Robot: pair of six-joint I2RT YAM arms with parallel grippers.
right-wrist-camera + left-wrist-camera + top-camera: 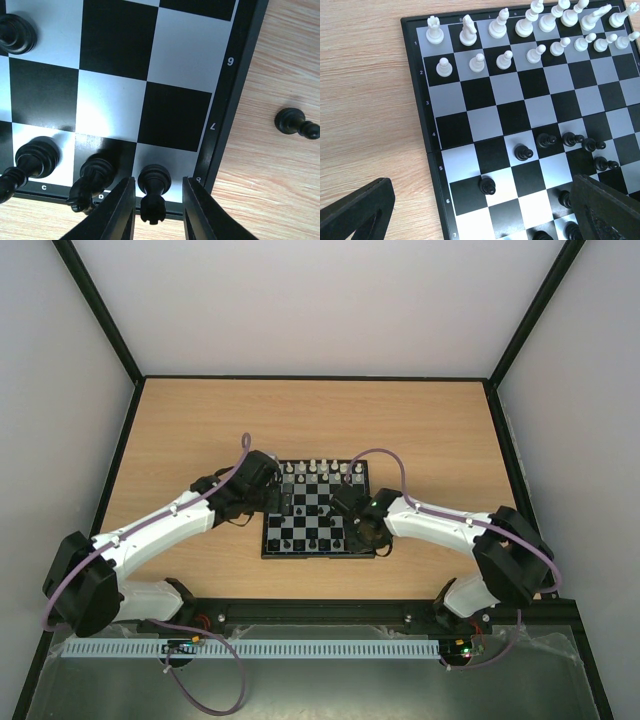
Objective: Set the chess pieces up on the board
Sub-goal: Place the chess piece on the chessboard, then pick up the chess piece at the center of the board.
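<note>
The right fingers (114,215) rose from the bottom edge of the right wrist view. They were slightly spread, and a glossy black chess piece (154,186) stood between them on the pale corner square beside the numeral 8. A thin gap showed on either side of it, so they pinched nothing. Two more black figurines (92,175) stood to its left along the same bottom row.

The small black-and-pale chequered chessboard (235,105) had a thin black border. Right of that border, at the frame's right middle, a lone black pawn (296,123) sat apart on the light wooden counter (280,190). It stood upright.

In the left wrist view the left fingers (355,212) filled the two bottom corners, spread wide and empty. A small black pawn on the board (487,186) was visible between them. Scattered black pieces (572,139) stood loosely in the lower right. Farther up, cream-white pieces (498,27) lined the top two rows.

Seen from above, the board lay at the counter's centre between both arms, with the white rows along its upper edge.
</note>
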